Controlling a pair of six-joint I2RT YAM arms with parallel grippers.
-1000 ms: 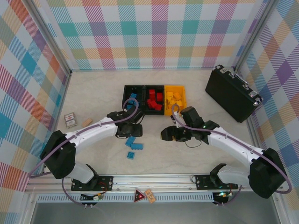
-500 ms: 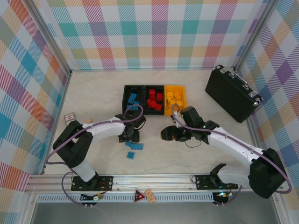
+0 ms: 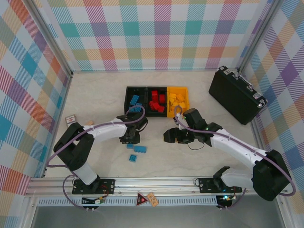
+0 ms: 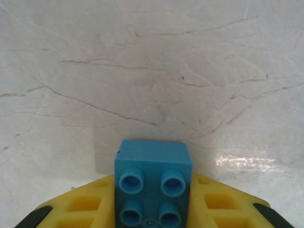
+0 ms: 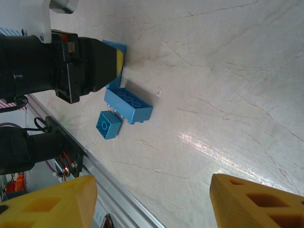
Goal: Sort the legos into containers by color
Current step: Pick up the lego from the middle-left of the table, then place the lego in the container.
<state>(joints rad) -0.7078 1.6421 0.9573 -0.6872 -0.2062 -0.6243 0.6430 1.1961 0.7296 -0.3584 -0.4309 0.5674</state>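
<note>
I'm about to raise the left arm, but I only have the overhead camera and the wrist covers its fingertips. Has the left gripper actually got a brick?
Observer: Yes. In the left wrist view the left gripper is closed on a blue brick, which sits between its yellow fingers with the studs facing the camera.
Operator: Good. Is the right gripper carrying anything I can't see from above?
Observer: No. In the right wrist view the right gripper is open, and there is just bare table between its fingers.
</note>
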